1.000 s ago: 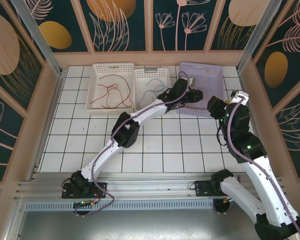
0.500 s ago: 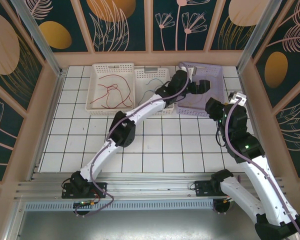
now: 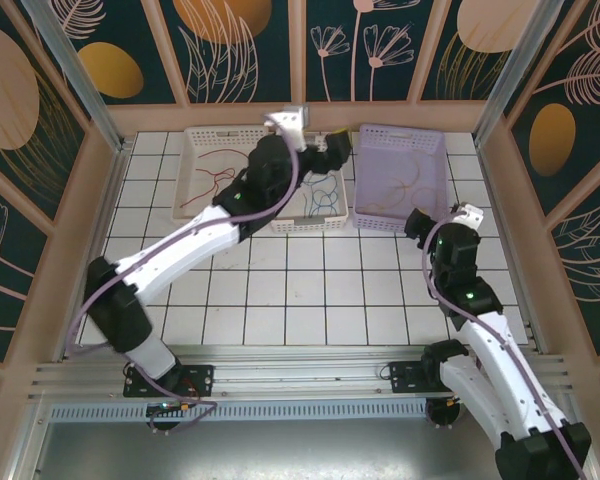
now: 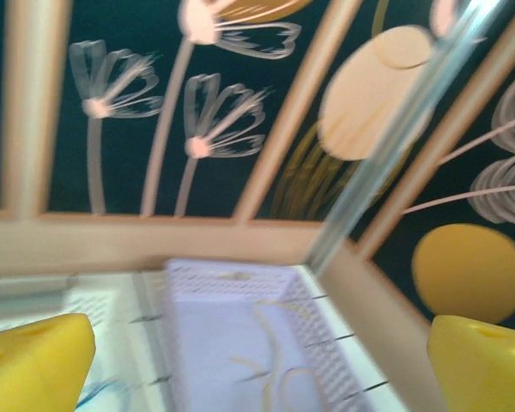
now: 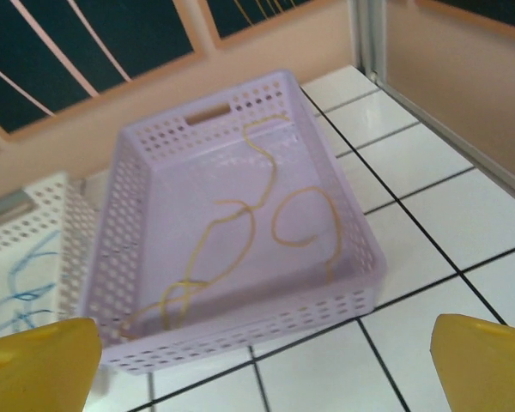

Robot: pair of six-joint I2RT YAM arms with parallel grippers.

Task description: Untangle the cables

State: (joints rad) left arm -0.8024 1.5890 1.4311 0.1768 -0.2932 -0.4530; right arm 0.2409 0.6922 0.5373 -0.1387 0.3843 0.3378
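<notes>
Though untouched, cables (image 5: 263, 182) beyond right hand (image 5: 262, 367).

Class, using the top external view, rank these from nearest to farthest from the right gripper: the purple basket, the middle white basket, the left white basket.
Measured from the right gripper:
1. purple basket: directly beyond the gripper at the back right, holding a tan cable.
2. middle white basket: next to the left, at the back centre.
3. left white basket: at the back left, holding red cables.
</notes>
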